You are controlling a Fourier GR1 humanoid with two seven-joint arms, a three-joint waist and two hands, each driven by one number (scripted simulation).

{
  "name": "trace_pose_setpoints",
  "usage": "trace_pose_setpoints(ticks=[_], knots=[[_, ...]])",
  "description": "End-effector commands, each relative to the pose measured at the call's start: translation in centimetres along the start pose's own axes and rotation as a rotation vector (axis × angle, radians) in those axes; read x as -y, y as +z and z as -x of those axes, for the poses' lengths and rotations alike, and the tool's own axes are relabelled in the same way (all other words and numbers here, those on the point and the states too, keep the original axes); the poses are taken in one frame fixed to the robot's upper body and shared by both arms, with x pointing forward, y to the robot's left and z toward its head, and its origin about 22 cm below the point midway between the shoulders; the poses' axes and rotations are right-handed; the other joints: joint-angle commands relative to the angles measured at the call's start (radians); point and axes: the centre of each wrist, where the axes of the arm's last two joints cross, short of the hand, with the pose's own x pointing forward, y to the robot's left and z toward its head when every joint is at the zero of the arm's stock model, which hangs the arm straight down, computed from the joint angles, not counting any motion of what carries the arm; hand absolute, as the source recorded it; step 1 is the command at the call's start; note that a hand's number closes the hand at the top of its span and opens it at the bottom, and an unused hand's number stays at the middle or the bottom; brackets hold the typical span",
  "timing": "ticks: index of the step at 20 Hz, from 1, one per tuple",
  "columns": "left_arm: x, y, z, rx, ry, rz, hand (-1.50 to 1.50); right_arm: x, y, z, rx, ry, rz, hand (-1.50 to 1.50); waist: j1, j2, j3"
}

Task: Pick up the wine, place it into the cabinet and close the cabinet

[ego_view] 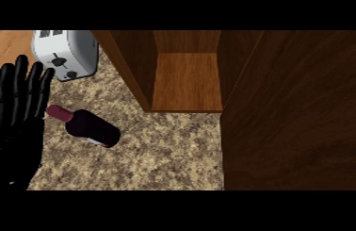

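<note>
Head view: one wine bottle [89,127] standing, one toaster [66,53], one cabinet [186,79]; left hand [21,117] fingers straight, spread.

Wine bottle standing on the counter before an open cabinet

The wine bottle [89,127] stands upright on the speckled counter [167,154], between the left robot hand [21,107], held open, and the cabinet [186,79]; a toaster [66,53] is seen behind.

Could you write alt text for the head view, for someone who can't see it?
A dark wine bottle stands upright on a speckled counter, beside the robot's open left hand at the left edge. Behind it an open wooden cabinet shows a bare shelf, and a white toaster stands at upper left.
</note>
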Motion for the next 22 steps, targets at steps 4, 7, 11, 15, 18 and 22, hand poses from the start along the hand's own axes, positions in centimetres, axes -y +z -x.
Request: trace_pose_setpoints(ticks=[4, 7, 11, 15, 18, 22], knots=[[1.2, 0.0, 0.9, -0.124, -0.102, -0.300, -1.50, 0.4, 2.3, -1.8, 0.018, -0.023, -0.076, -1.50, -0.022, -0.006, -0.015], [2.4, -0.3, 2.5, -0.261, 0.148, -0.443, -1.50, -1.2, 2.0, -0.3, -0.050, -0.135, -0.255, -1.50, -0.025, 0.003, -0.019], [6.0, -2.0, 1.5, -0.276, 0.175, -0.487, -1.50, -0.7, 3.2, -2.0, -0.079, -0.151, -0.319, -1.50, -0.033, -0.002, -0.015], [8.3, -3.4, 0.1, -0.244, 0.217, -0.502, -1.50, -0.4, 4.4, -5.6, -0.085, -0.137, -0.322, -1.50, -0.024, -0.003, -0.016], [9.1, -4.5, -1.2, -0.262, 0.217, -0.505, -1.50, 0.0, 4.3, -7.0, -0.098, -0.147, -0.313, -1.50, -0.018, -0.003, -0.016], [10.3, -4.3, -1.0, -0.254, 0.187, -0.506, -1.50, -0.4, 3.3, -7.6, -0.099, -0.129, -0.308, -1.50, -0.013, -0.002, -0.016]])
